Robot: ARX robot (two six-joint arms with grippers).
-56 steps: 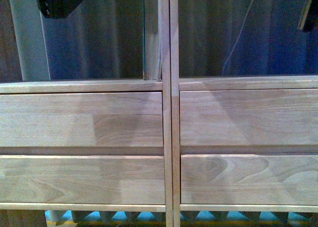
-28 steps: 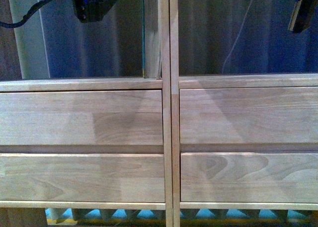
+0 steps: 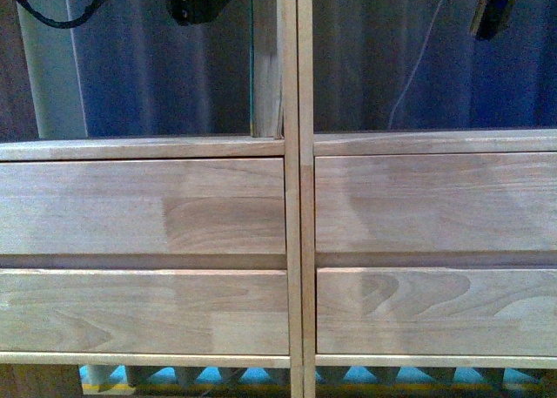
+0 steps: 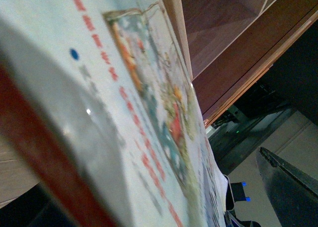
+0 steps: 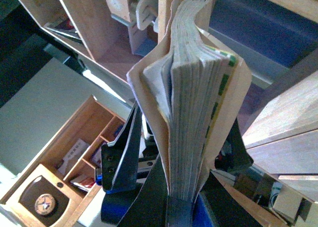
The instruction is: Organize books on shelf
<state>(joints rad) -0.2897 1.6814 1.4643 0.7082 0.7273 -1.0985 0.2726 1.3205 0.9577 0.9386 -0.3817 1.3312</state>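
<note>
Jaws of our right gripper (image 5: 183, 155) clamp a thick book (image 5: 194, 103); we cannot tell whether our left gripper (image 3: 204, 4) grips the pale-covered book (image 4: 94, 93).

Two drawer fronts (image 3: 144, 208) stack in each column of the shelf (image 3: 293, 241), beneath open compartments; a book (image 5: 191, 113) sits between the jaws of the right gripper (image 5: 186, 132).

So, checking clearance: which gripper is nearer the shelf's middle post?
Left. The left gripper hangs just left of the post; the right gripper is farther off to its right.
</note>
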